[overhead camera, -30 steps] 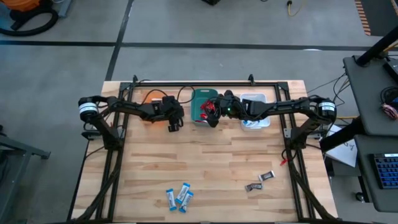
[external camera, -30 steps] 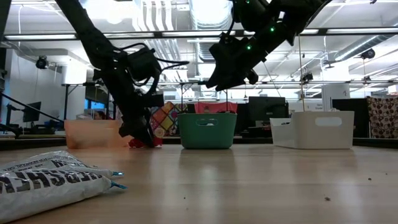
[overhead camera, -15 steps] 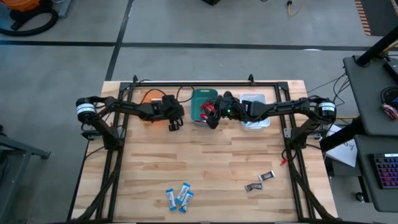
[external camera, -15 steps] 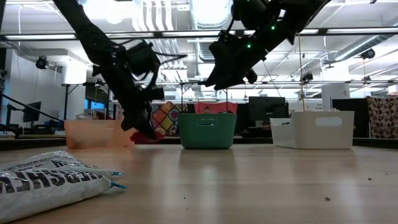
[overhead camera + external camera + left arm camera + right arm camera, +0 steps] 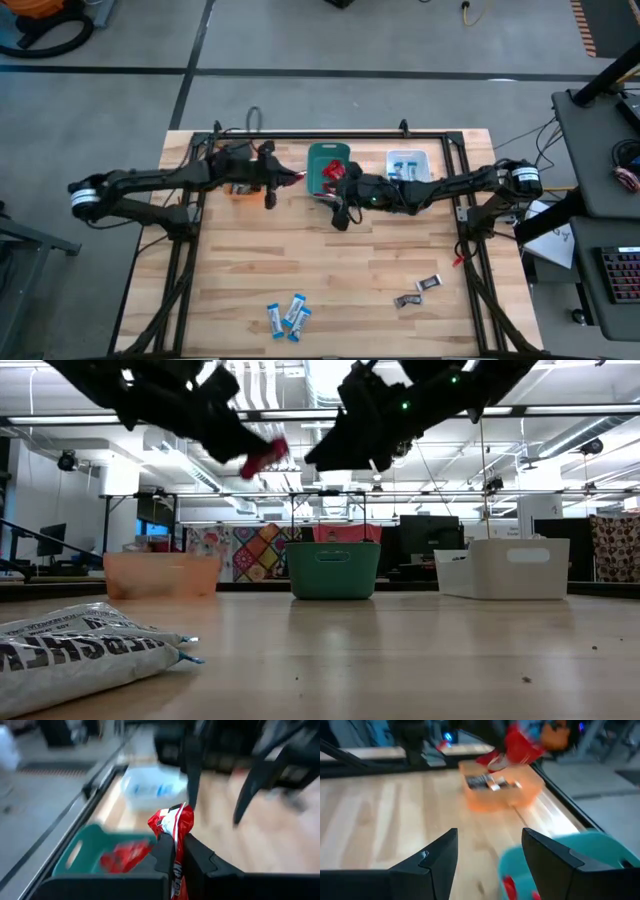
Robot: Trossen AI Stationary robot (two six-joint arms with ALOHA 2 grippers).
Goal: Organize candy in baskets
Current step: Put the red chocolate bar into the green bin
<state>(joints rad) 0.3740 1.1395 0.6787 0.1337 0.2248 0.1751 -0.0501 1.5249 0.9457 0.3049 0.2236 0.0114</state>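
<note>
My left gripper (image 5: 290, 178) hangs high between the orange basket (image 5: 240, 187) and the teal basket (image 5: 328, 165), shut on a red candy (image 5: 172, 822). The teal basket (image 5: 85, 857) holds red candy (image 5: 122, 857). Blue-and-white candy lies in the whitish basket (image 5: 408, 165), and dark candy in the orange basket (image 5: 500, 790). My right gripper (image 5: 338, 208) hovers open in front of the teal basket, with nothing between its fingers (image 5: 440, 855). Loose blue candy (image 5: 288, 315) and dark candy (image 5: 418, 292) lie near the table's front edge. My left gripper pinches the red candy between its two fingers (image 5: 164, 851), on the wrapper's near half (image 5: 175, 842). The other end sticks out past the fingertips (image 5: 265, 457). The fingers lie almost level, pointing toward the table's right. The candy is lifted clear of table and baskets.
A large silver-grey wrapped candy (image 5: 80, 650) lies close to the low camera. The three baskets stand in a row at the far edge, inside a black frame (image 5: 330, 133). The middle of the wooden table (image 5: 330, 260) is bare.
My left gripper has shut on a red candy lying on the table beside the orange basket. It has risen steeply with it and tipped from pointing down to almost level. The candy is now lifted clear. My right gripper, still open, has drifted toward the near edge.
</note>
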